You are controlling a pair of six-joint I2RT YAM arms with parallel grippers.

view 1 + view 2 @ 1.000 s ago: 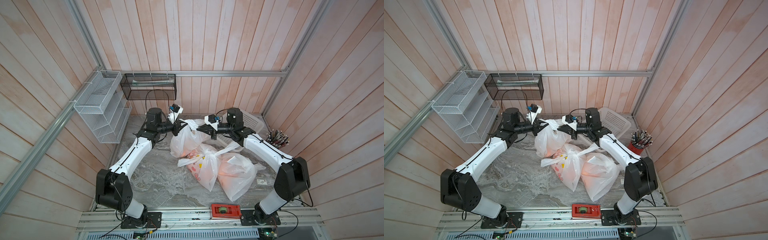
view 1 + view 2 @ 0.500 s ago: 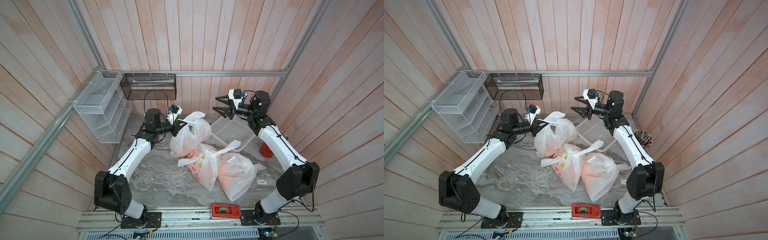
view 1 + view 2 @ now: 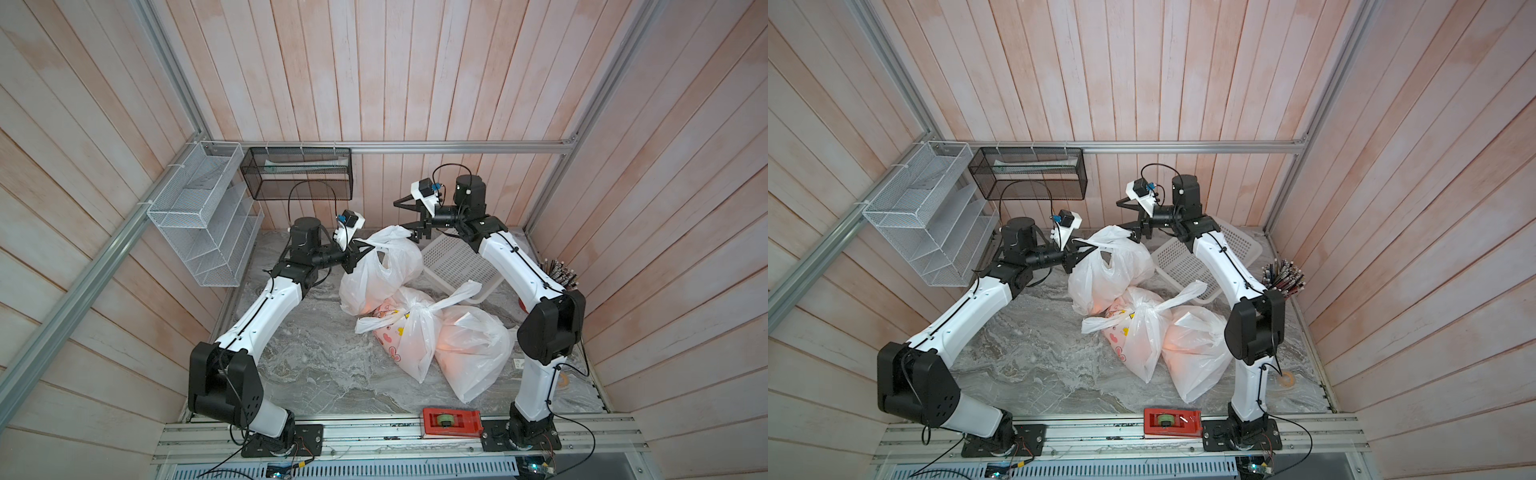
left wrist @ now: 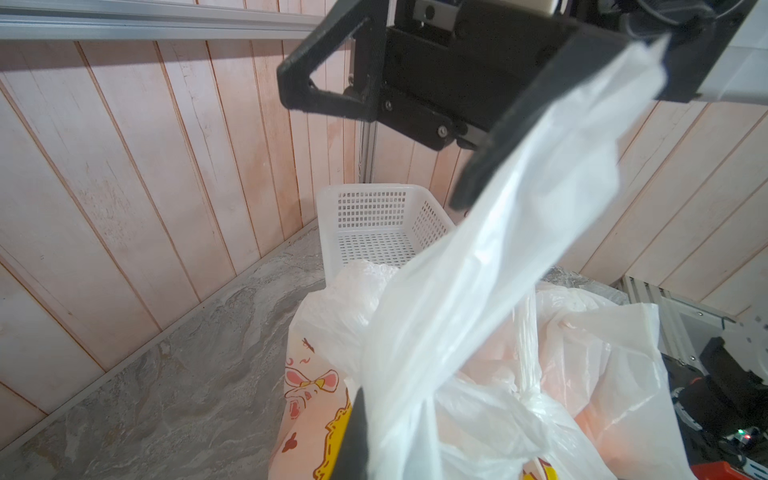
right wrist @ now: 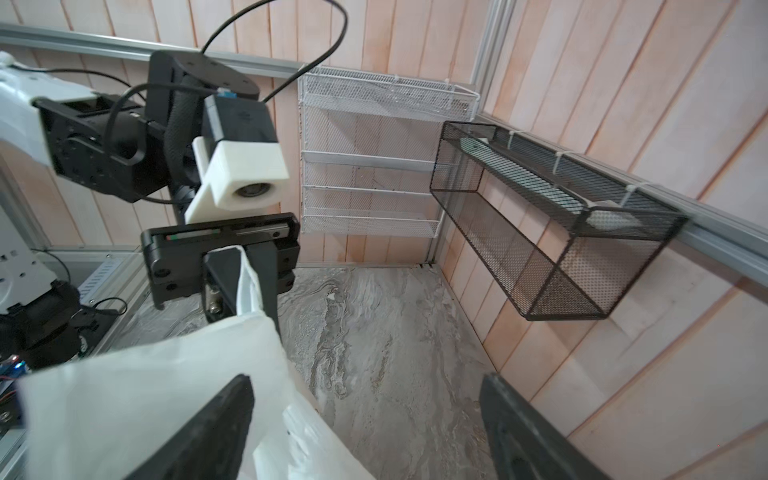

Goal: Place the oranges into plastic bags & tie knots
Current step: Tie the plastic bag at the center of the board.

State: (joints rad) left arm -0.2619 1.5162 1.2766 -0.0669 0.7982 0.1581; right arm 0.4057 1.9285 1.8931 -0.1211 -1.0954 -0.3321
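Observation:
Three white plastic bags lie bunched mid-table in both top views. The oranges show only as an orange glow through them. The back bag (image 3: 376, 274) (image 3: 1104, 270) is untied, and my left gripper (image 3: 365, 249) (image 3: 1090, 249) (image 4: 374, 440) is shut on one of its handles (image 4: 519, 232) (image 5: 245, 282). My right gripper (image 3: 401, 215) (image 3: 1120, 215) (image 5: 365, 415) hangs open just above that bag, with the bag's film resting against one finger (image 5: 208, 428). The printed bag (image 3: 409, 340) has a knot (image 3: 419, 311). A plain bag (image 3: 473, 349) lies beside it.
A white perforated basket (image 3: 457, 257) (image 4: 374, 224) tilts at the back right. A pen cup (image 3: 557, 270) stands by the right wall. A red block (image 3: 451, 423) sits on the front rail. A white wire rack (image 3: 203, 216) and black mesh shelf (image 3: 297, 172) hang on the walls.
My right gripper has opened, let go of the bag handle and risen away from the left gripper. The left gripper keeps its hold on the back bag.

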